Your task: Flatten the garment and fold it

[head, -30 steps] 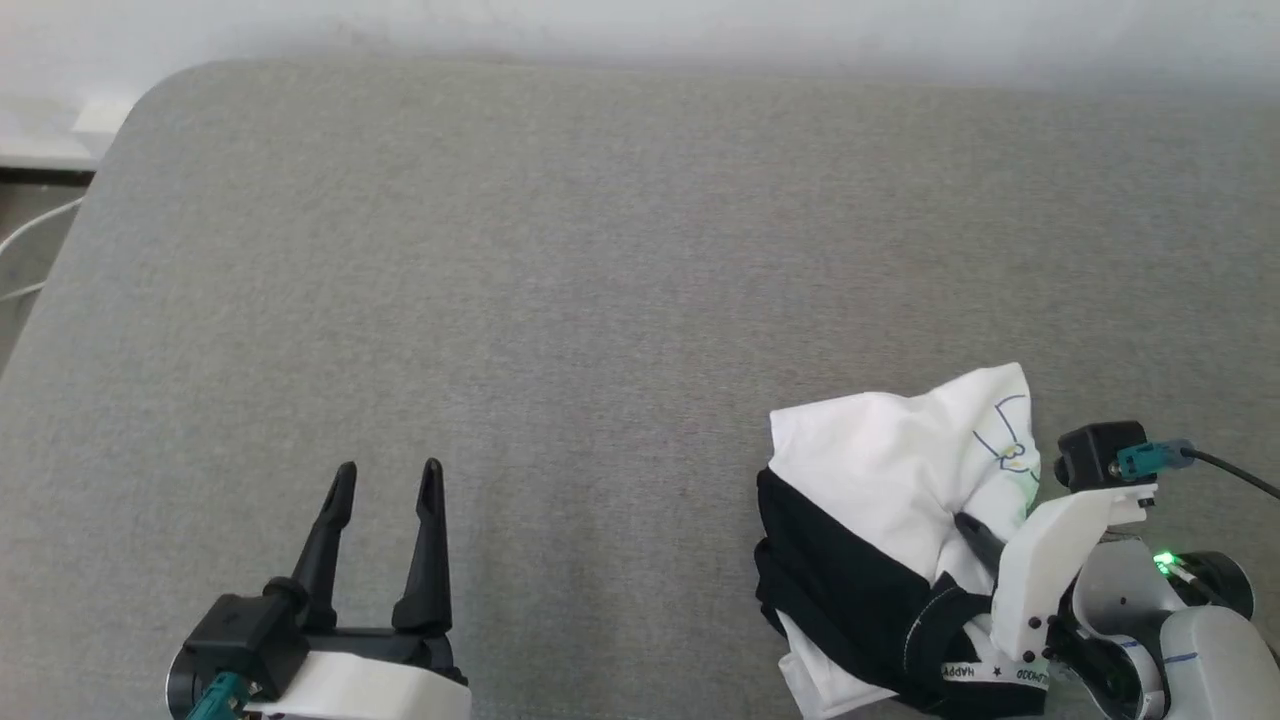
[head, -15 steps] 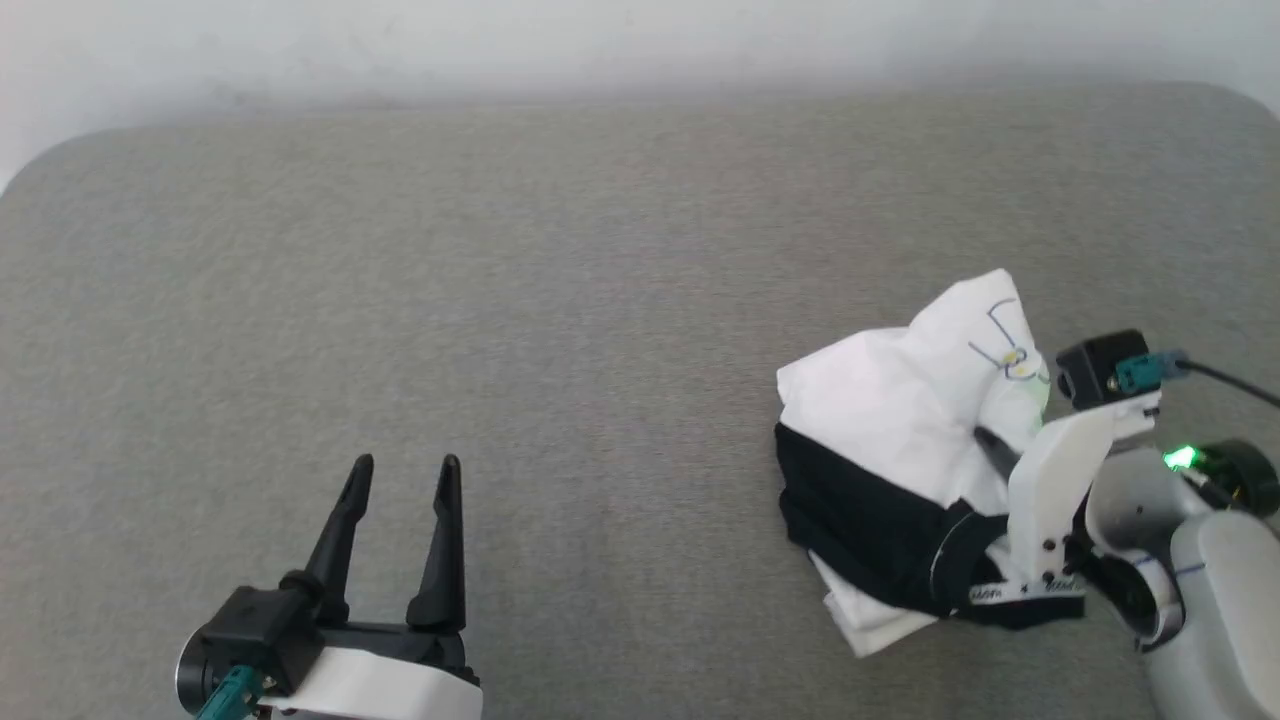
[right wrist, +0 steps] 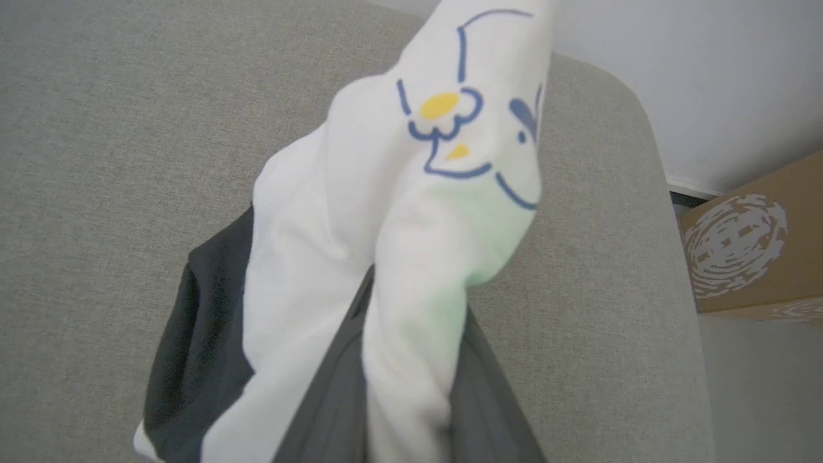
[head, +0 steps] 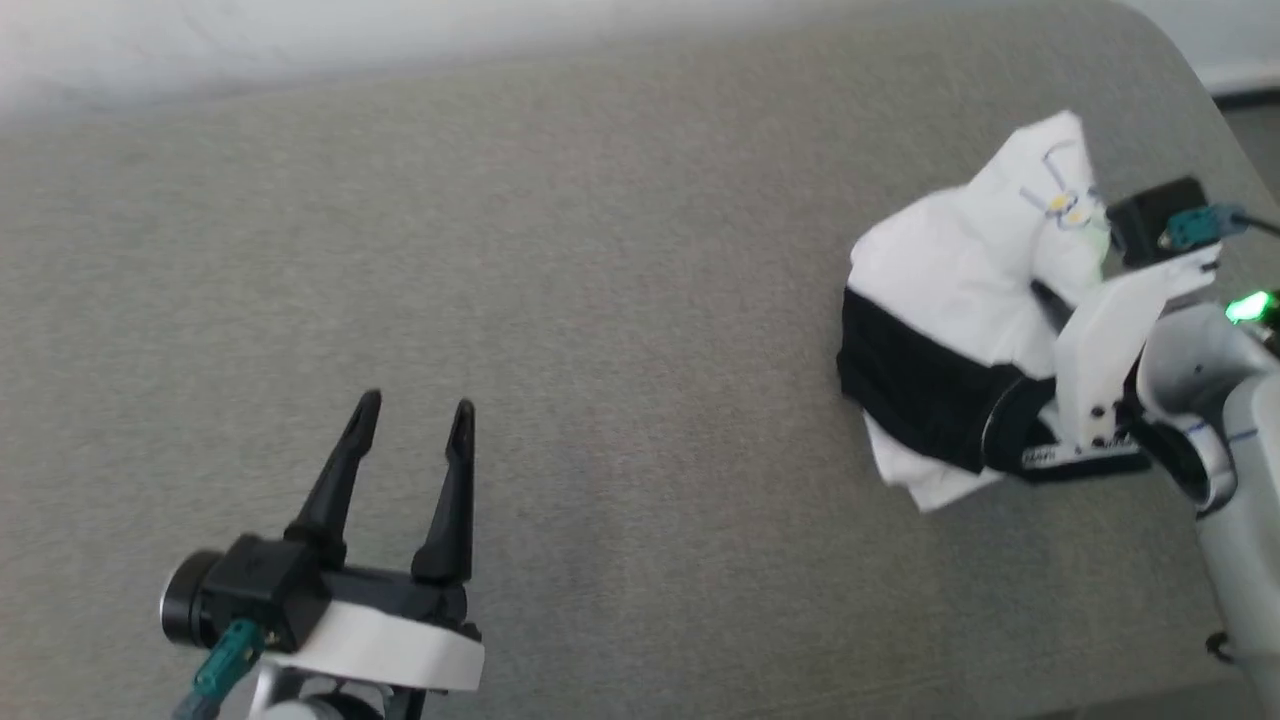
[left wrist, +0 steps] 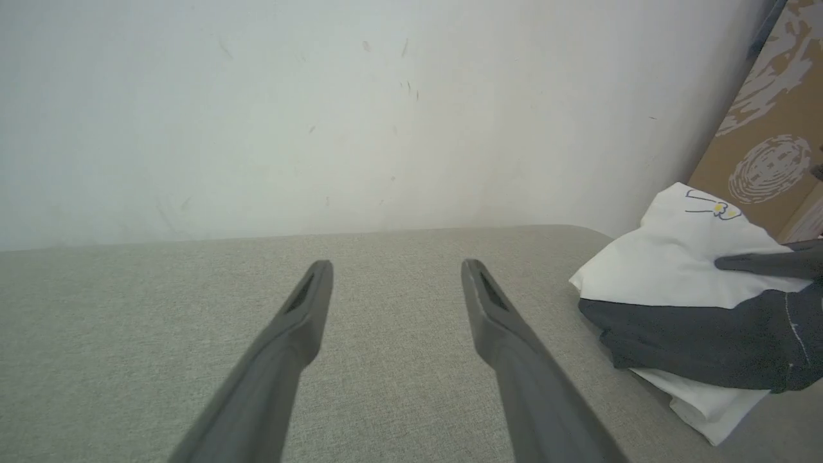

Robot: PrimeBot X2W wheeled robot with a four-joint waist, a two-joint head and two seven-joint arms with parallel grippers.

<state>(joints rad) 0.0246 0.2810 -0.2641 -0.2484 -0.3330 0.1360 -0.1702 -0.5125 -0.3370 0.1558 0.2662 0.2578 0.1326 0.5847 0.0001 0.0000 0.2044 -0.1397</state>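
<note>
A bunched white cloth garment (right wrist: 360, 212) rises from bottom centre to the top of the frame. Near its peak is a blue-line drawing with yellow spots (right wrist: 450, 122), and at lower left a black cloth sleeve (right wrist: 193, 321). The right gripper (right wrist: 416, 302) pinches a white fold between its dark fingers (right wrist: 321, 399). Behind lies a grey woven surface (right wrist: 116, 128) — at right, a brown cardboard box (right wrist: 739, 251).

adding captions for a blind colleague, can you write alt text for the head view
The right gripper clamps a bunched white and black garment at the right of a grey cushioned surface. The left gripper hangs open at the lower left, apart from it.
</note>
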